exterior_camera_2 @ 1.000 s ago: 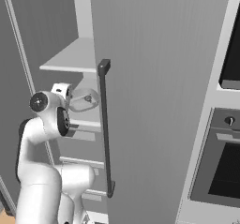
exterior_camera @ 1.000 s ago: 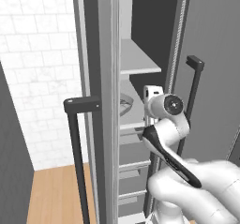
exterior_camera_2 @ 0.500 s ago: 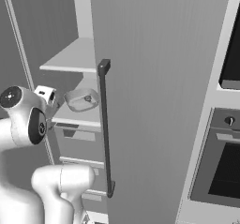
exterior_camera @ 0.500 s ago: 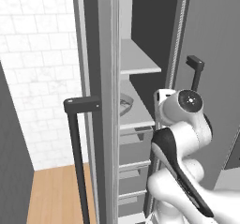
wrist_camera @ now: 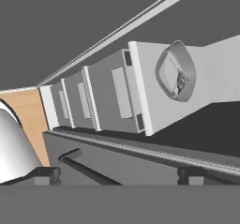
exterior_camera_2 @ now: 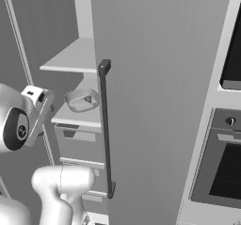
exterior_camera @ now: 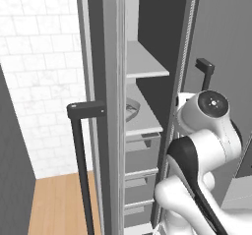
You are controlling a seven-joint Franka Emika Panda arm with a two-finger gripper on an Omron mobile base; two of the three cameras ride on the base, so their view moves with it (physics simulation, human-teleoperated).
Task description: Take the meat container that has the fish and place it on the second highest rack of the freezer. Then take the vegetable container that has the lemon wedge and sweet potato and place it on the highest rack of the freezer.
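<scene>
Meat container [exterior_camera_2: 82,100], frame centre-left: shelved in freezer [exterior_camera_2: 155,78]. Gripper [wrist_camera: 119,176]: jaws wide, empty. Retreat straight, clearing door, toward vegetable container.

Everything looks matt and smooth here: the freezer [exterior_camera_2: 160,78] door is a flat grey, brushed-metal sort of finish, its handle [exterior_camera_2: 106,130] dark matt bar. The meat container [exterior_camera_2: 82,100] looks like pale plastic. Floor [exterior_camera: 59,204] is warm wood, wall [exterior_camera: 39,72] white tile.
</scene>
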